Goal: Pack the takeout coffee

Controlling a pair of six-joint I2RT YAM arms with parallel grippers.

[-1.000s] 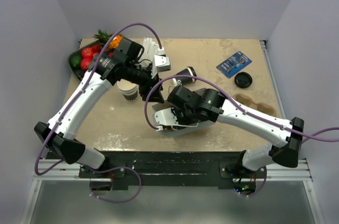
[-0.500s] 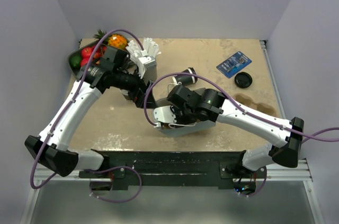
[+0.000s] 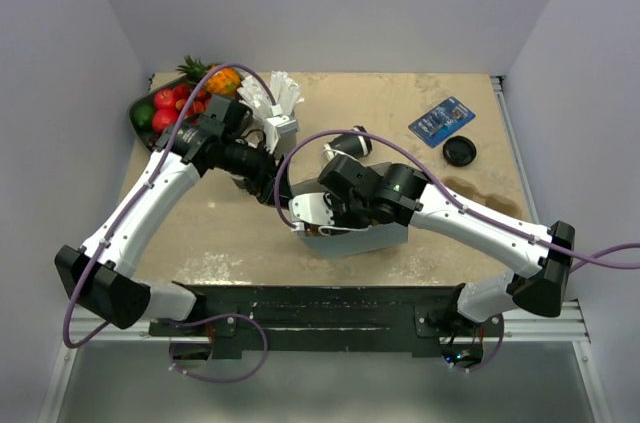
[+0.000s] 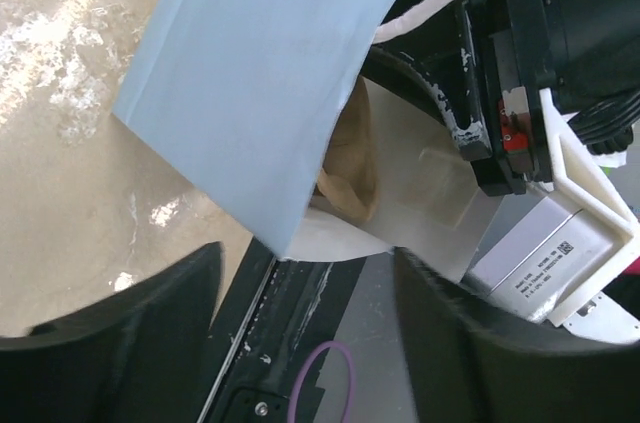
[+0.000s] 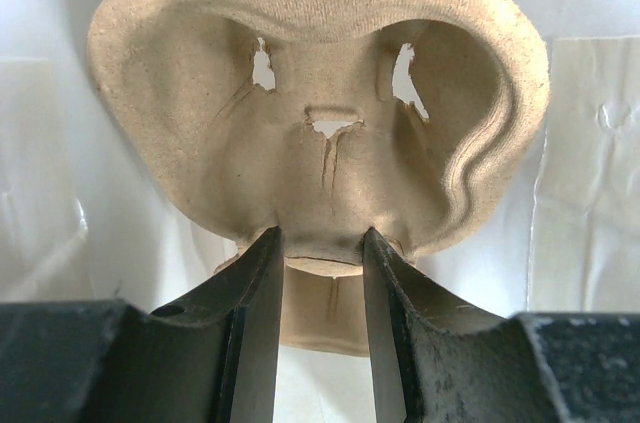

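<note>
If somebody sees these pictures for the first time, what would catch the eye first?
First, the pale blue paper bag standing in the middle of the overhead view. Inside it, the right hand pinches a brown moulded-pulp cup carrier, while the open left hand hovers at the bag's mouth. Just behind, a dark brown paper cup with a black lid lies on its side.

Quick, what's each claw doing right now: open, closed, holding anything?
Left claw: open, holding nothing, beside the paper bag.
Right claw: closed on the pulp cup carrier inside that bag.
</note>
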